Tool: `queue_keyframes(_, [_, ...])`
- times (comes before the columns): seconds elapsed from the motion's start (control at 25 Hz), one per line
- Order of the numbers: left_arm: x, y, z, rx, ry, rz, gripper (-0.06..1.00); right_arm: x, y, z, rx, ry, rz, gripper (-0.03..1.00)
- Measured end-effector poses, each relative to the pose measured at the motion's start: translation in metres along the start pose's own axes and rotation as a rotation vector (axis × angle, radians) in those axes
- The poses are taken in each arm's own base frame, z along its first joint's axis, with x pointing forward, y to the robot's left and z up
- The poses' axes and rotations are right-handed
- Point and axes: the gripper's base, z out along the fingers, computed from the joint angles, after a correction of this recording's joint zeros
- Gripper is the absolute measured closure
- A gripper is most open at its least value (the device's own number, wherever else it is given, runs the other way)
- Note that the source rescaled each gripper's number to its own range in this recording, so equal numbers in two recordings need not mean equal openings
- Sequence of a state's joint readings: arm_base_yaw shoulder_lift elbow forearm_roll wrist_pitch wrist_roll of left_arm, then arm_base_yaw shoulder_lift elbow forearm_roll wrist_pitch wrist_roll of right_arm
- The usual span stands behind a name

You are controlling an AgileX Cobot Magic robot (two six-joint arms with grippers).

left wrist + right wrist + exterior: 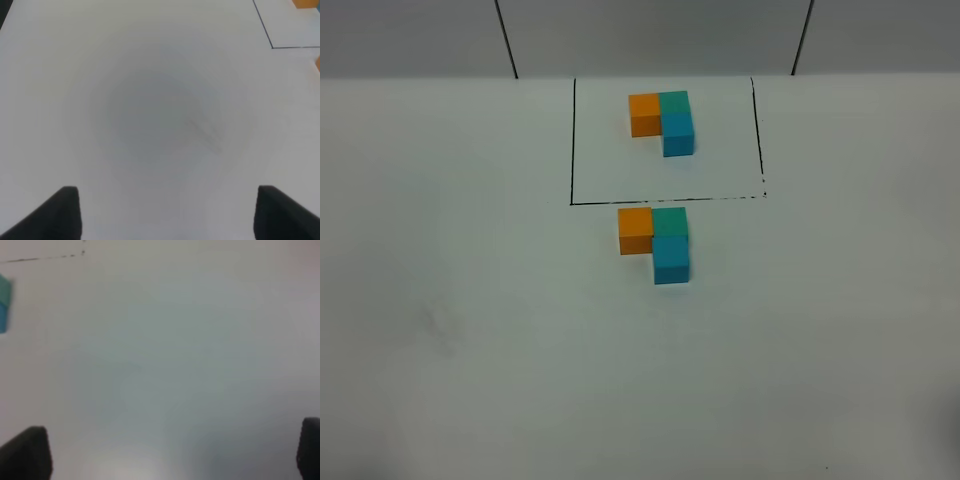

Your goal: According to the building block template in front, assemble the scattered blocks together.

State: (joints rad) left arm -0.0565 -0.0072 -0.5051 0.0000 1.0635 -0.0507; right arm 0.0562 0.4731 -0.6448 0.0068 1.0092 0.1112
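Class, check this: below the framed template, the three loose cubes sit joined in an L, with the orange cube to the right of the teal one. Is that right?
Not quite. In the exterior high view the orange cube sits to the left of the teal cube, not the right. The rest holds: the three are joined in an L below the framed template.

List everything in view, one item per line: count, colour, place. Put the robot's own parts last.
building block template: 1 cluster of 3 cubes (orange, teal-green, blue), inside the drawn frame at the far side of the table.
black frame line: 1, black, drawn on the table around the template; its near edge is broken at the right end.
scattered blocks: 3 cubes (orange, teal-green, blue), just outside the frame's near edge, pushed together in the same L as the template.
table: 1, white, fills most of each view.
back wall: grey, with 2 dark seams, behind the table.
left claw: 1, black fingers apart, over bare table, holding nothing.
right claw: 1, black fingers apart, over bare table, holding nothing.
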Motion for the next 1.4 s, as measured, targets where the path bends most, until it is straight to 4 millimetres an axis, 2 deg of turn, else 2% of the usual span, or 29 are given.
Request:
queue_keyframes(0.28, [0.0,0.0,0.0,0.0,0.0,0.0,0.4,0.047,-0.005,-0.037,-0.074,-0.175,-0.034,-0.03])
queue_keyframes(0.52, [0.0,0.0,0.0,0.0,0.0,0.001,0.4,0.069,-0.008,-0.039,-0.105,-0.315,-0.037,-0.03])
queue_keyframes(1.04, [0.0,0.0,0.0,0.0,0.0,0.001,0.4,0.074,-0.009,-0.033,-0.117,-0.284,-0.081,-0.03])
queue_keyframes(1.4, [0.0,0.0,0.0,0.0,0.0,0.002,0.4,0.073,-0.011,-0.033,-0.034,-0.293,-0.024,-0.02])
